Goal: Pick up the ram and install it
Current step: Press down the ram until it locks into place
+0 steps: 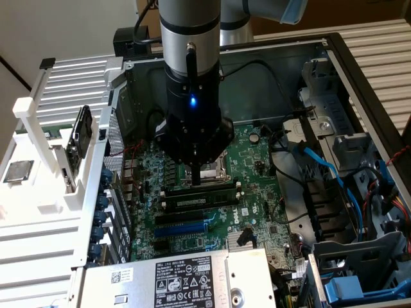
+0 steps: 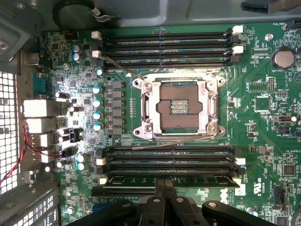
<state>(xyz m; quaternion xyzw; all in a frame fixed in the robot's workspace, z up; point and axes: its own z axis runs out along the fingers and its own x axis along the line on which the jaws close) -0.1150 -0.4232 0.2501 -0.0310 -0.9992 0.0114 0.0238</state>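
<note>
The ram (image 1: 192, 200) is a long green stick with a white sticker. It stands upright in a black memory slot just below the empty CPU socket (image 1: 213, 171) on the motherboard. In the wrist view the ram (image 2: 202, 179) shows edge-on in the slot of the lower bank that lies farthest from the socket (image 2: 182, 108). My gripper (image 1: 198, 183) hangs straight above the stick's middle, its two fingers pressed together with their tips on the ram's top edge. The same gripper (image 2: 164, 182) in the wrist view meets the stick at its middle, with nothing between the fingers.
The open computer case (image 1: 334, 58) walls in the board. Blue cables (image 1: 334, 173) and drive bays lie at the exterior view's right, and a power supply (image 1: 186, 279) lies in front. A white rack (image 1: 45, 147) with a silver CPU chip (image 1: 17, 171) stands at the left. Empty memory slots (image 2: 164, 44) lie beyond the socket.
</note>
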